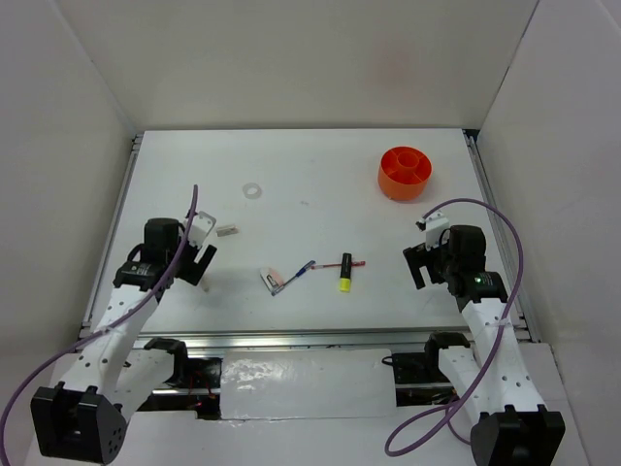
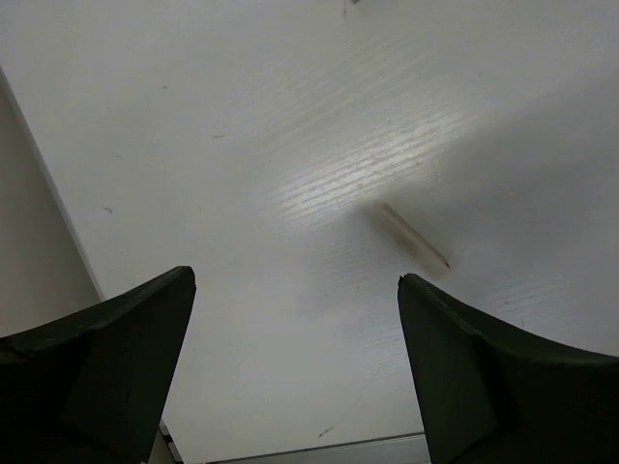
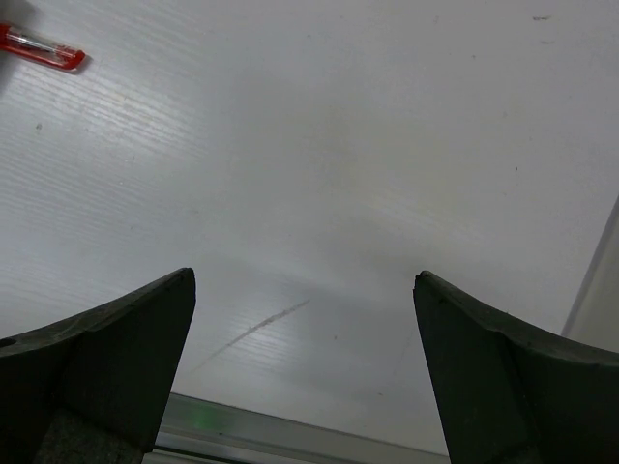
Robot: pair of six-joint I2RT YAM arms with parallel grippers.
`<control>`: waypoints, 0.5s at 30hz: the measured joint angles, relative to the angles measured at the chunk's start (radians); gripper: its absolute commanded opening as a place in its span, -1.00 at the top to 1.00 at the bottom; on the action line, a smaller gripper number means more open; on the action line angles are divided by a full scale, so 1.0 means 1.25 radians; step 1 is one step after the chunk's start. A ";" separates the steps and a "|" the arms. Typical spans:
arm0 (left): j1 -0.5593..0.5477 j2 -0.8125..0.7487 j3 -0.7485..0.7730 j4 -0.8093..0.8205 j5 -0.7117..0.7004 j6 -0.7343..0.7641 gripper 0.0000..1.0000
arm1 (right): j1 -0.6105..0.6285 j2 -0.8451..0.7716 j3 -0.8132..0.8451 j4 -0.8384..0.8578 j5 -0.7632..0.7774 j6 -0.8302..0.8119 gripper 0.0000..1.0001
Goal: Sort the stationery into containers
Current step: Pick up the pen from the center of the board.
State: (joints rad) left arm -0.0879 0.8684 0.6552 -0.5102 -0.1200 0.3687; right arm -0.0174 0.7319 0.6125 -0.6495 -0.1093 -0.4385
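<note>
left end effector (image 1: pixel 199 262): mine, fingers spread wide, nothing between them; over the bench (image 1: pixel 320 218) on the left side
left wrist view: same end effector (image 2: pixel 295 280), both dark fingers apart, a small beige stick on the bench just ahead of them
right end effector (image 1: pixel 424 270): mine, also spread wide and holding nothing; right side, near the front edge
right wrist view: end effector (image 3: pixel 305 280) open over bare bench
orange tub (image 1: pixel 406 173): upright at far right, inner dividers visible, well apart from both end effectors
black marker with yellow cap (image 1: pixel 345 274): lying mid-bench between my two end effectors, cap toward the front
thin red piece (image 1: pixel 357 262): crossing under the marker's dark end; also seen in the right wrist view's top-left corner (image 3: pixel 41 48)
red-and-blue pen (image 1: pixel 299 274): slanted, left of the marker
pink-and-white eraser (image 1: pixel 273 282): at the pen's near end; cannot tell if touching
beige block (image 1: pixel 226 231): just beside my left end effector; ahead of the fingers (image 2: pixel 414 235)
white ring (image 1: pixel 252 190): further back, alone
</note>
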 measured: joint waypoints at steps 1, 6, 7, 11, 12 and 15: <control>-0.004 0.004 0.005 -0.005 0.008 0.001 -0.92 | 0.000 0.000 0.000 0.000 -0.001 0.001 -1.00; -0.081 0.055 0.106 -0.037 0.072 -0.007 -0.71 | 0.000 0.000 0.000 0.000 -0.006 0.013 -1.00; -0.110 0.074 0.133 -0.034 0.074 -0.017 -0.72 | 0.000 0.000 0.000 0.000 -0.007 0.016 -1.00; -0.224 0.156 0.207 -0.012 0.103 -0.063 -0.72 | 0.000 0.000 0.000 0.000 -0.010 0.031 -1.00; -0.254 0.176 0.214 -0.004 0.112 -0.074 -0.71 | 0.000 0.000 0.000 0.000 -0.010 0.033 -1.00; -0.341 0.232 0.221 0.005 0.116 -0.111 -0.69 | 0.000 0.000 0.000 -0.001 -0.015 0.043 -1.00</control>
State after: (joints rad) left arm -0.5137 1.1587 0.9318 -0.5034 0.0246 0.2295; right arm -0.0174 0.7322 0.6125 -0.6510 -0.1276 -0.3851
